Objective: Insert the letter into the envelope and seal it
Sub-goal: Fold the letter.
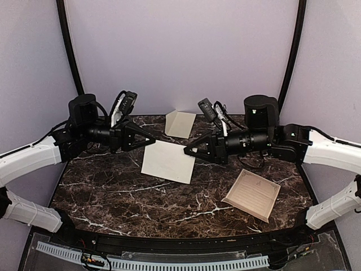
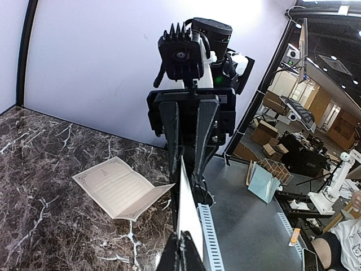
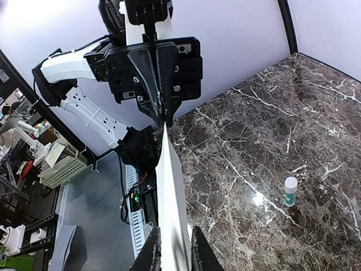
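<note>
The envelope (image 1: 168,162), a plain cream rectangle, hangs above the table middle between both grippers. My left gripper (image 1: 152,140) is shut on its left corner; the left wrist view shows the envelope (image 2: 189,209) edge-on, pinched at my left gripper (image 2: 183,243). My right gripper (image 1: 187,151) straddles the right corner. In the right wrist view the envelope (image 3: 172,214) runs between the jaws of my right gripper (image 3: 175,254), which stand slightly apart. The letter (image 1: 252,195), tan with printed lines and a border, lies half-folded on the table at the right, also seen as the letter (image 2: 115,186).
A second cream paper piece (image 1: 180,124) stands folded at the back of the marble table (image 1: 113,192). A small white bottle with a green label (image 3: 290,191) stands on the marble in the right wrist view. A cable rail (image 1: 152,262) runs along the near edge.
</note>
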You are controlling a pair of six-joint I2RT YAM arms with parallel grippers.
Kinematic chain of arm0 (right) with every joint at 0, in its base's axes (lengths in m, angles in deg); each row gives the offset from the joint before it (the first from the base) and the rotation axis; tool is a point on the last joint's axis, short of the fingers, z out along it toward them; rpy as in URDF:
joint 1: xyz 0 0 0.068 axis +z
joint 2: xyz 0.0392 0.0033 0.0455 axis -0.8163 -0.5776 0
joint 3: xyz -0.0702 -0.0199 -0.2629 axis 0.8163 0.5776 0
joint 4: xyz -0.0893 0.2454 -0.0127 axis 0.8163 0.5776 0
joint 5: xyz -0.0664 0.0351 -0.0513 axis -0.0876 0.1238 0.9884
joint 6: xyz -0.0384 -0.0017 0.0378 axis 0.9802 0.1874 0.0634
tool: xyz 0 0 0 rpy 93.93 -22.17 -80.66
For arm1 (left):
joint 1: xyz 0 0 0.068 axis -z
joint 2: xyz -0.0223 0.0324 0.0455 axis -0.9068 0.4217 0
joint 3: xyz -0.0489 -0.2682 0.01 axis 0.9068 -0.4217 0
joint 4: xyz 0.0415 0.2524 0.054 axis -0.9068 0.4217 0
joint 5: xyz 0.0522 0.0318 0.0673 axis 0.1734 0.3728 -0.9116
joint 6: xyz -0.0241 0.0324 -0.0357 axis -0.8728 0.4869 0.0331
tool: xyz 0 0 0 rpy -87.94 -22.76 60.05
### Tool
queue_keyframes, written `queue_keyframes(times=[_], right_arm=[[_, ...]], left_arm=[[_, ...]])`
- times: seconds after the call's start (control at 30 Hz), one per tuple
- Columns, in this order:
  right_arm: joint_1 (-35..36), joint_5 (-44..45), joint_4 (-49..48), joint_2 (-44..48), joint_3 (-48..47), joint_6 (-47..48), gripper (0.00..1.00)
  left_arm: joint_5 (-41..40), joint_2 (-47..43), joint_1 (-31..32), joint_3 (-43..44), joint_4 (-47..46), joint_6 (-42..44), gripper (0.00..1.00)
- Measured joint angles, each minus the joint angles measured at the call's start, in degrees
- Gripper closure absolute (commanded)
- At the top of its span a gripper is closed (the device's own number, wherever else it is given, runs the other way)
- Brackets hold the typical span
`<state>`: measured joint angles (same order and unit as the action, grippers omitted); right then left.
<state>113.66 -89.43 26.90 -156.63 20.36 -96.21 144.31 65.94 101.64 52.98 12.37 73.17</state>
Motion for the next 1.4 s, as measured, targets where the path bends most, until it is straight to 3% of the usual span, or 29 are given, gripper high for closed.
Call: queue_keyframes(times=[0.1,0.23,0.27,0.37,0.43,0.5,0.63,0.97,1.27,1.3,1.4], right_arm=[[-0.1,0.2,0.0,0.5,0.3,0.0,1.0],[-0.1,0.2,0.0,0.7,0.3,-0.4,1.0],[-0.1,0.2,0.0,0.7,0.3,-0.4,1.0],[-0.1,0.2,0.0,0.7,0.3,-0.4,1.0],[-0.1,0.2,0.4,0.7,0.3,-0.2,1.0],[-0.1,-0.1,2.2,0.4,-0.5,0.3,1.0],[-0.1,-0.7,7.9,-2.0,-4.5,2.2,1.0],[-0.1,-2.1,20.9,-9.1,-13.0,7.6,1.0],[-0.1,-3.3,24.4,-10.3,-15.3,9.6,1.0],[-0.1,-3.4,24.5,-10.3,-15.4,9.7,1.0],[-0.1,-3.8,25.1,-10.5,-15.7,10.1,1.0]], left_arm=[[-0.3,-0.7,-0.1,-0.1,0.0,0.0,1.0],[-0.3,-0.8,-0.3,-0.1,-0.1,0.0,0.98],[-0.3,-0.8,-0.3,-0.1,-0.1,0.1,0.93],[-0.5,-0.7,-0.4,0.0,0.6,1.7,0.55],[-1.1,-0.7,-0.4,0.3,2.3,2.8,0.4],[-2.4,-0.7,-0.4,0.7,4.3,4.4,0.32],[-6.7,-0.7,-0.2,2.1,9.8,9.0,0.27],[-13.7,0.7,5.0,5.0,19.7,18.3,0.27],[-15.1,5.5,8.5,6.6,25.3,21.7,0.49],[-15.1,5.7,8.7,6.7,25.6,21.8,0.56],[-15.1,6.2,8.7,7.0,26.4,22.1,0.65]])
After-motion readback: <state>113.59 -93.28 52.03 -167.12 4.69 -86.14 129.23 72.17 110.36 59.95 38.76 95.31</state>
